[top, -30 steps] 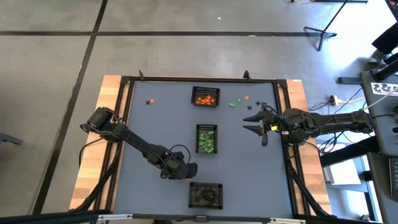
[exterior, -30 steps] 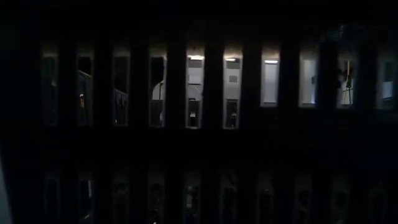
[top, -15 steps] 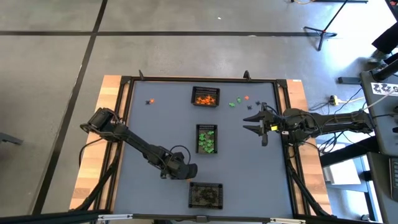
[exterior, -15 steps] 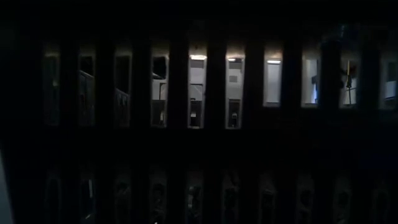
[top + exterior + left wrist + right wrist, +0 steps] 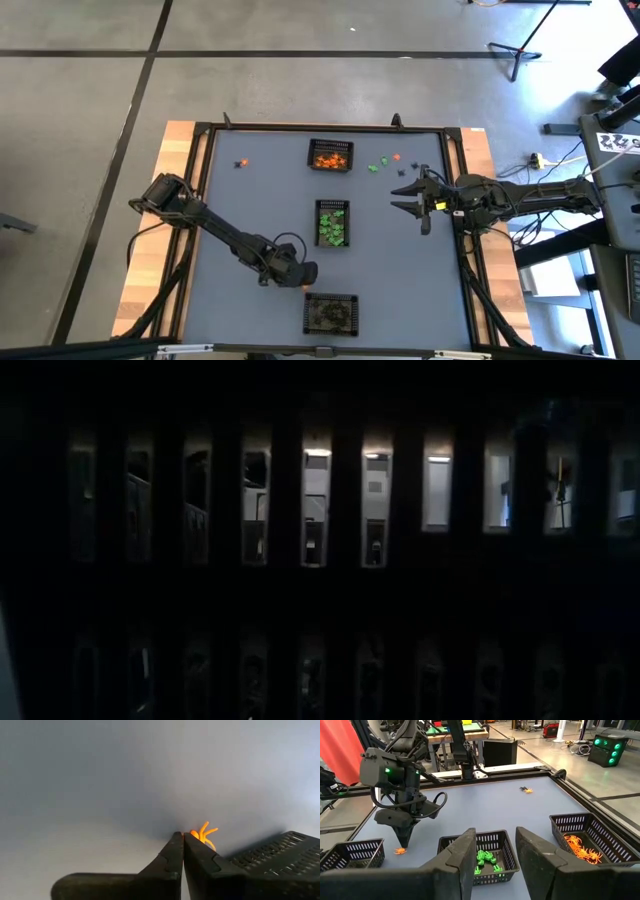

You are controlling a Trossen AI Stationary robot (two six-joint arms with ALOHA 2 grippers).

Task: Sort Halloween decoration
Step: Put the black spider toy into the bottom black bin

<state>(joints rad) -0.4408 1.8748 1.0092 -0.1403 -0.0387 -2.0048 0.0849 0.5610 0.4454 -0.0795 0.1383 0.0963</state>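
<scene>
Three black mesh baskets sit in a row down the middle of the grey mat (image 5: pixel 250 210): the orange basket (image 5: pixel 331 156) at the far end is full of orange trinkets, the green basket (image 5: pixel 333 222) in the middle holds green ones, and the dark basket (image 5: pixel 331 312) nearest the front has dark stuff in it that's hard to make out. All three are small, rectangular, with slotted walls.

Loose decorations still on the mat: an orange-and-black pair (image 5: pixel 241 162) by the far left corner, plus a little scatter of green, orange and black pieces (image 5: pixel 386 163) just right of the orange basket, maybe five or six, too tiny to count for sure.

The left gripper (image 5: pixel 183 838) is down at the mat right beside the dark basket, jaws pinched fully together, with a spidery orange trinket (image 5: pixel 204 835) sticking out at its tips. Can't tell if it's actually gripped or just touching.

The right gripper (image 5: pixel 412 200) hovers near the right edge, fingers partly apart, holding nothing.

The low view is basically black.
</scene>
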